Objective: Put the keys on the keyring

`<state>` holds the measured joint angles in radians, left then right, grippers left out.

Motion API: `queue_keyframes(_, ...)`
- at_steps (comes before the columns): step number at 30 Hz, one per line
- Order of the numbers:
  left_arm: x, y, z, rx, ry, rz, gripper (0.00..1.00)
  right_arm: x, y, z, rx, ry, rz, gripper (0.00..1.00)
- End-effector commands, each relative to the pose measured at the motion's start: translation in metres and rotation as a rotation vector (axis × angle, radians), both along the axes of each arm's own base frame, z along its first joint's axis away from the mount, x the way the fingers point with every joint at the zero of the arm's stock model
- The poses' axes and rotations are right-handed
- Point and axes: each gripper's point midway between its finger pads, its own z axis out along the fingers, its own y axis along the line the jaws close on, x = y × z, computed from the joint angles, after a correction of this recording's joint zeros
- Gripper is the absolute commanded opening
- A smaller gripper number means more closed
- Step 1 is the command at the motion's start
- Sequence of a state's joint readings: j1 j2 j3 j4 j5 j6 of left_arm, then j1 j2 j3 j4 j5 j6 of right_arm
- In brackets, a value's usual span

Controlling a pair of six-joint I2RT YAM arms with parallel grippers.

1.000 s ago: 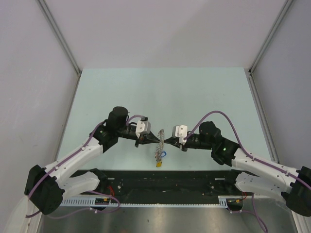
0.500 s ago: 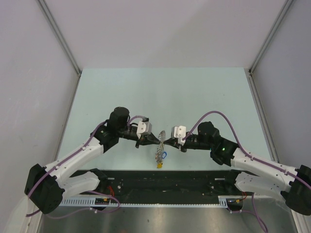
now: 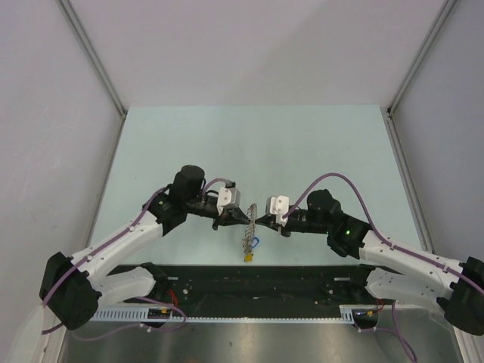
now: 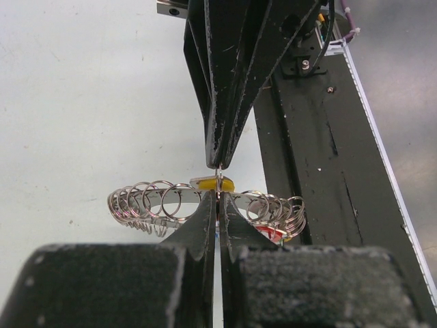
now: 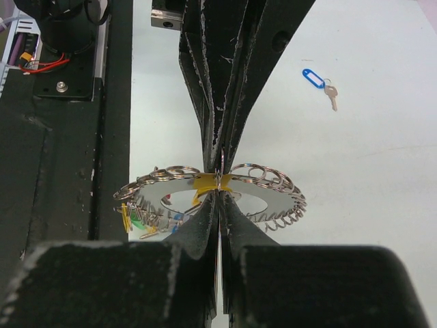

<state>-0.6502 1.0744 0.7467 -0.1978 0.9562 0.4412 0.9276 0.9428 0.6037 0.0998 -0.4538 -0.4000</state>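
Note:
The keyring (image 3: 248, 231), a grey disc fringed with small metal rings and coloured tags, hangs above the table between both grippers. My left gripper (image 3: 246, 218) and right gripper (image 3: 258, 220) meet tip to tip at its rim. Both are shut on a thin split ring beside a yellow tag (image 5: 205, 182). In the left wrist view the keyring (image 4: 147, 199) spreads to both sides of my left gripper (image 4: 218, 199), with the right gripper's fingertips (image 4: 218, 162) just above. One of the keys (image 5: 319, 80), blue-tagged, lies loose on the table. I cannot tell whether the yellow tag's key is threaded on.
The black base rail (image 3: 257, 281) runs along the near table edge, a little nearer than the hanging keyring. Purple cables (image 3: 333, 180) loop above both wrists. Grey walls enclose the pale green table (image 3: 249, 144) on three sides.
The left arm's wrist and elbow have shifted slightly to the right. Both grippers stay shut tip to tip at the keyring's rim, which hangs in the same place.

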Motion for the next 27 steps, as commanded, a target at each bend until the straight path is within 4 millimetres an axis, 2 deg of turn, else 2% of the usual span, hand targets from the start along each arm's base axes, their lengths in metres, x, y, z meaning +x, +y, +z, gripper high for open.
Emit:
queue_keyframes(1, 0.004, -0.01, 0.032, -0.046, -0.071, -0.011, 0.0, 0.0, 0.012, 0.031, 0.054, -0.073, 0.026, 0.0)
queue_keyframes(18, 0.003, -0.011, 0.023, 0.063, -0.017, 0.021, 0.0, 0.012, 0.027, 0.032, -0.047, -0.095, -0.013, 0.0)
queue_keyframes(21, 0.003, -0.012, 0.026, 0.058, -0.011, 0.031, 0.0, 0.01, 0.026, 0.02, -0.097, -0.076, -0.021, 0.0)
queue_keyframes(27, 0.004, -0.011, 0.034, 0.041, -0.015, 0.06, 0.0, 0.008, 0.027, 0.02, -0.126, -0.085, -0.042, 0.0)
